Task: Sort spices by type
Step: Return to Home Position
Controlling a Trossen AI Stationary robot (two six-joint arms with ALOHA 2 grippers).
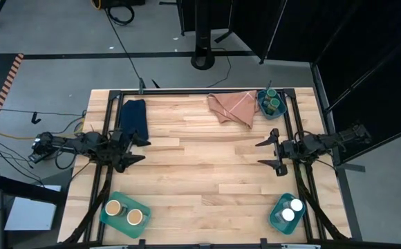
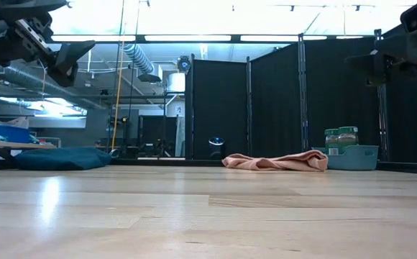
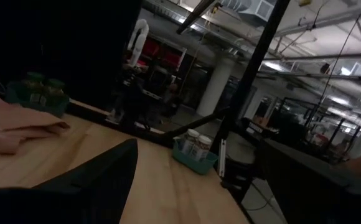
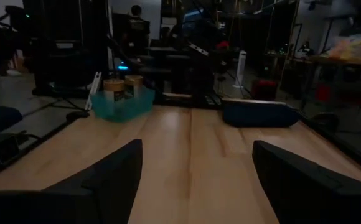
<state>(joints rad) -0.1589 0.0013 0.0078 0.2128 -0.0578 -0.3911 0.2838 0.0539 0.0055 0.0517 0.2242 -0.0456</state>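
Spices are grouped by lid colour in three teal bins at the corners of the bench [image 1: 207, 173]. The two green-lid jars [image 1: 276, 104] stand in the back right bin [image 1: 263, 111], and a crumpled pink cloth [image 1: 231, 107] lies right up against that bin's side. The two tan-lid jars [image 1: 135, 217] share the front left bin [image 1: 104, 216]. The two white-lid jars [image 1: 296, 205] share the front right bin [image 1: 276, 206]. A folded blue cloth [image 1: 134, 119] lies at the back left, close to the left arm.

The left gripper [image 1: 146, 150] hangs over the left side of the bench, well above the wood. Its fingers are spread around nothing and point toward the middle. The right gripper [image 1: 258, 153] faces it from the right side, equally high, also spread and empty.

Every jar is well apart from both grippers. The tan-lid pair sits forward of the left gripper. The right gripper is between the green-lid pair behind it and the white-lid pair in front.
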